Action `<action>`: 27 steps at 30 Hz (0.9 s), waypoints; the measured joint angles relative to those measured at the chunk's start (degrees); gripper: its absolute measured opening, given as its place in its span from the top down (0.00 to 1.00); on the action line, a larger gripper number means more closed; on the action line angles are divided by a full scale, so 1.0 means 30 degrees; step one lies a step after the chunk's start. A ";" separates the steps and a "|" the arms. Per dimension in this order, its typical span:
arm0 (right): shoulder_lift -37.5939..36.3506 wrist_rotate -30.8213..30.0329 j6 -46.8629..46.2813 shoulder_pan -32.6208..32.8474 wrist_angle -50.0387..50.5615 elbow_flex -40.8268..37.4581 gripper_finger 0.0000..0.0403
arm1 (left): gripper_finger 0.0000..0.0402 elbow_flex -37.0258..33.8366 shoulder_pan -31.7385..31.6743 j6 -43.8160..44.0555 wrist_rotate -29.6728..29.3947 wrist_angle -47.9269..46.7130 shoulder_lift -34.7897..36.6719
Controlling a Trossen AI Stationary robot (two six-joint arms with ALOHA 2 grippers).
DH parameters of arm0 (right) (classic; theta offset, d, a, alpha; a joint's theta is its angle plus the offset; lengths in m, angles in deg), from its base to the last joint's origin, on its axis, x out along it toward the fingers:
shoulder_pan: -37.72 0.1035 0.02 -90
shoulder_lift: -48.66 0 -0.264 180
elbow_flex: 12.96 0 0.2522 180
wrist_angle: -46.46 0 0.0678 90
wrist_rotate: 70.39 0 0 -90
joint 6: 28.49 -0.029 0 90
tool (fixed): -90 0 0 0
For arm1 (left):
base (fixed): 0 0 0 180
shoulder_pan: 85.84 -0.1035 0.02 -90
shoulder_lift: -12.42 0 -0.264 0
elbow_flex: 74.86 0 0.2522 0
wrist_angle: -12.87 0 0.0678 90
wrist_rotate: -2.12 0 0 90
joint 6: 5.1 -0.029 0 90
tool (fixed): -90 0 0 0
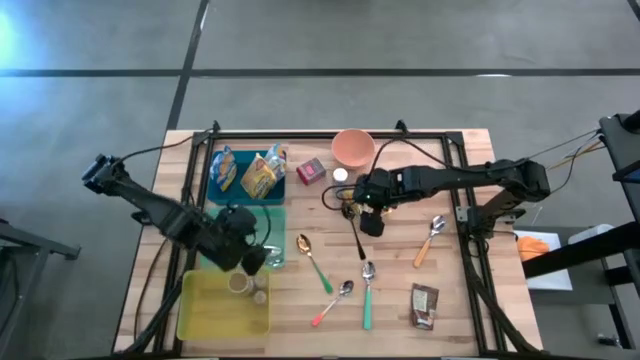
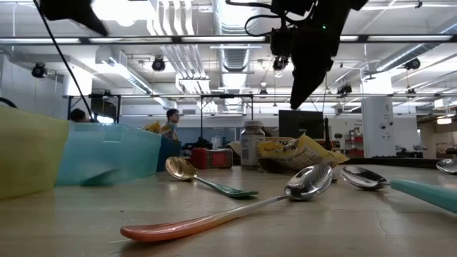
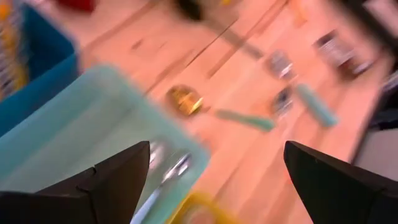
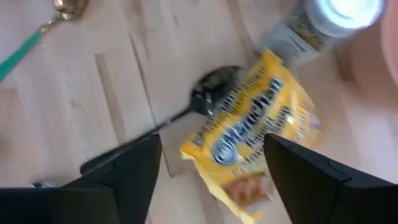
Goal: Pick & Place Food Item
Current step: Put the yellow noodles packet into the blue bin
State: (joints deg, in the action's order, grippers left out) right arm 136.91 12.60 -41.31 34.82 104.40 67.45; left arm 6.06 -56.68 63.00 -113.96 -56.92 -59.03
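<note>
The right gripper (image 4: 211, 155) hangs over the middle of the wooden table (image 1: 450, 300), its two dark fingers (image 4: 124, 177) spread apart on either side of a yellow snack packet (image 4: 252, 143) that lies flat on the boards; the fingers stand clear of the packet and hold nothing. In the high view this gripper (image 1: 352, 205) sits just below the pink bowl (image 1: 352, 148), and the packet under it is mostly covered by the arm, so only a scrap of yellow shows. A black spoon (image 4: 208, 99) lies partly beneath the packet, its bowl peeping out at one edge. A small jar with a white lid (image 4: 329, 18) stands just beside the packet (its label cannot be read).

The left gripper (image 3: 214, 180) hovers over the pale teal tray (image 1: 275, 225) near the table's left side, fingers spread wide and empty. Its wrist view is heavily blurred; a gold-bowled spoon with a green handle (image 3: 186, 99) can be made out, as can the teal tray and other spoons.

The blue bin (image 1: 215, 190) at the back holds three more snack bags (image 1: 262, 175). The yellow tray (image 1: 215, 310) at the front left holds three small round items, too small to identify. In the low view a pink-handled spoon (image 2: 235, 207) fills the foreground, and a person (image 2: 171, 123) stands far behind.
</note>
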 joint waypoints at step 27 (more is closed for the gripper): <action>0.0000 -0.3302 0.4857 0.1681 -0.3567 -0.3661 0.50 | 0.06 -0.0022 -0.6926 -0.5103 0.4084 0.2897 0.0129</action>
State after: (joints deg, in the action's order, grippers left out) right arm 136.91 2.70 -26.74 39.87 93.70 56.46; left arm 5.99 -77.46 47.69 -101.71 -48.23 -58.64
